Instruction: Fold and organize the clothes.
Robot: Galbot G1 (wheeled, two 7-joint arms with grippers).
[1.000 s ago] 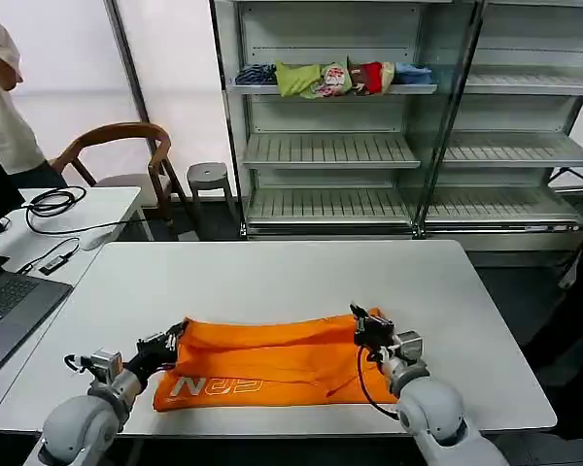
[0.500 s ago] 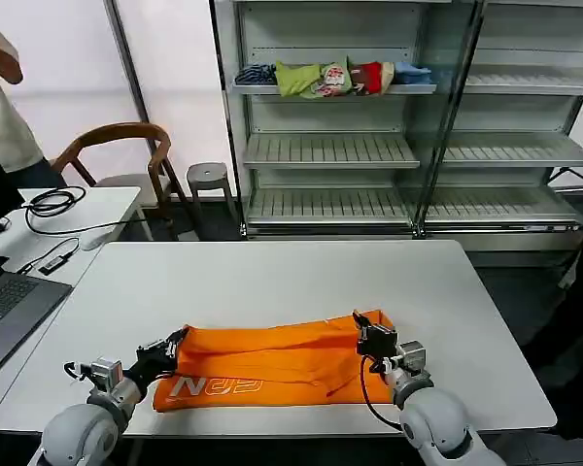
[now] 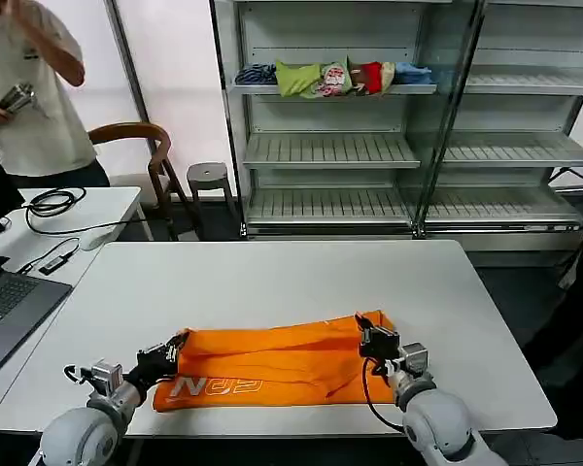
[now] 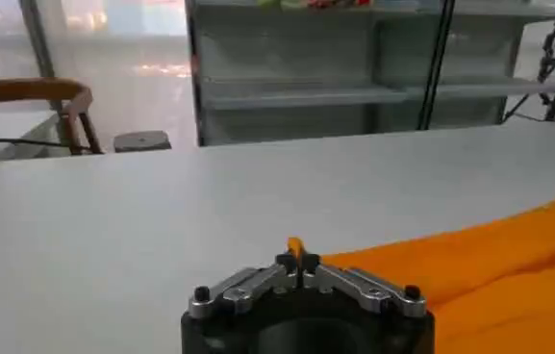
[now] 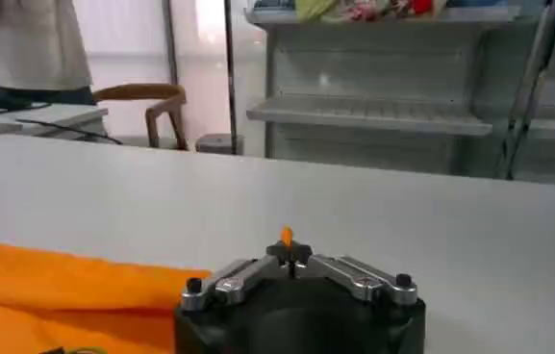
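Low in the head view's centre, the orange T-shirt (image 3: 272,366) is laid folded on the white table (image 3: 272,277), gripped at its left end by the left gripper (image 3: 167,351) and at its right end by the right gripper (image 3: 372,340). At the left wrist view's bottom centre, the left gripper (image 4: 297,260) is clenched on an orange fold. At the right wrist view's bottom centre, the right gripper (image 5: 288,250) is clenched likewise.

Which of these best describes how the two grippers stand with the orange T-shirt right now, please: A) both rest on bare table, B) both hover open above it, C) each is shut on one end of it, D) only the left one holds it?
C: the left gripper and the right gripper are each shut on an end of the orange T-shirt, with a tuft of orange pinched between the fingers in each wrist view.
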